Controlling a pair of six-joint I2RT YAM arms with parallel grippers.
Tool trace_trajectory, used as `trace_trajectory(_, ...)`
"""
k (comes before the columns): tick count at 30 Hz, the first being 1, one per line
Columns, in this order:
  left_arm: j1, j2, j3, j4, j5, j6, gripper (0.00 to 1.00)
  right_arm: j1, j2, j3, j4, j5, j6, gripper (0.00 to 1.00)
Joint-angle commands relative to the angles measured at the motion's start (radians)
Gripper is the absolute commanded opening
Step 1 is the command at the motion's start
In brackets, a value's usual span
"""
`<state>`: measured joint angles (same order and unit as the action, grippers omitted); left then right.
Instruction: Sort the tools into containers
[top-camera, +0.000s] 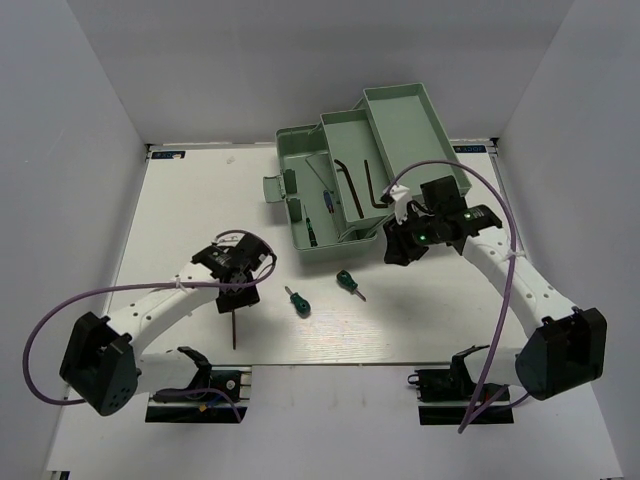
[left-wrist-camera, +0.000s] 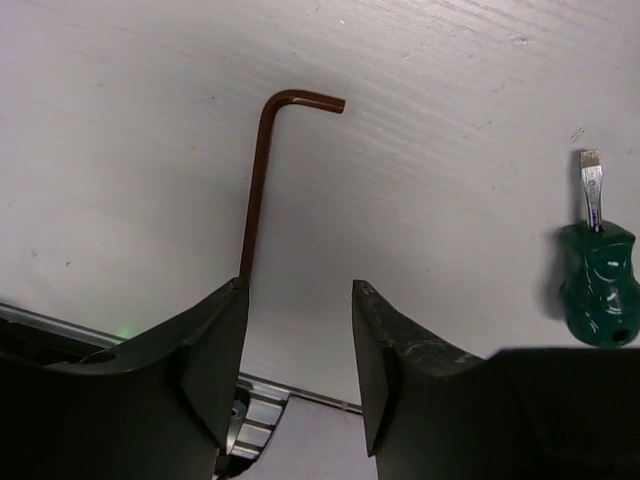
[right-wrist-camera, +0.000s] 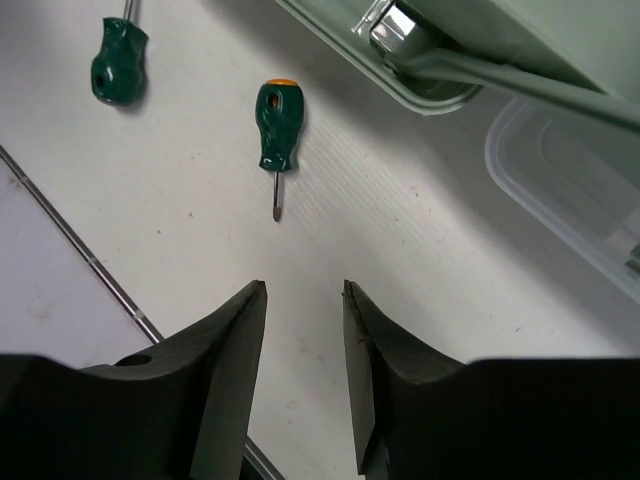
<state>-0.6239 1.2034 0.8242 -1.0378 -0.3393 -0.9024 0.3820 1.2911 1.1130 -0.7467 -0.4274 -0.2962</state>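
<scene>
Left gripper (left-wrist-camera: 299, 288): fingers spread, holding nothing, hanging over a hex key (left-wrist-camera: 255, 190) that lies flat on the table (top-camera: 180, 220), its long shank running under the left fingertip. Right gripper (right-wrist-camera: 303, 286): fingers spread, empty, beside the toolbox (top-camera: 297, 228) near corner.

Blue corner stickers (top-camera: 165, 155) are too small to read.

Both arms reach forward with wrists pitched down.

Two stubby screwdrivers (top-camera: 298, 302) (top-camera: 348, 284) lie between the grippers. Two hex keys (top-camera: 345, 182) lie in a tray (top-camera: 340, 122); thin screwdrivers (top-camera: 311, 232) lie in the base.
</scene>
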Motion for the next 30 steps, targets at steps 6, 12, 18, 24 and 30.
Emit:
trace_trajectory(6, 0.024, 0.018, -0.131, 0.191, 0.022, 0.034, 0.55, 0.017, -0.05, -0.041, -0.02, 0.073, -0.008, 0.43)
trace_trajectory(12, 0.07, -0.028, -0.235, 0.246, 0.033, 0.063, 0.54, 0.015, -0.072, -0.074, -0.029, 0.081, -0.014, 0.43)
trace_trajectory(18, 0.099, 0.04, -0.286, 0.314, 0.088, 0.091, 0.45, 0.012, -0.069, -0.071, -0.036, 0.073, -0.001, 0.43)
trace_trajectory(24, 0.118, 0.033, -0.338, 0.358, 0.135, 0.091, 0.23, 0.011, -0.062, -0.033, -0.054, 0.081, -0.012, 0.43)
trace_trajectory(30, 0.118, 0.024, -0.338, 0.349, 0.164, 0.082, 0.0, 0.006, -0.055, -0.022, -0.059, 0.082, -0.001, 0.43)
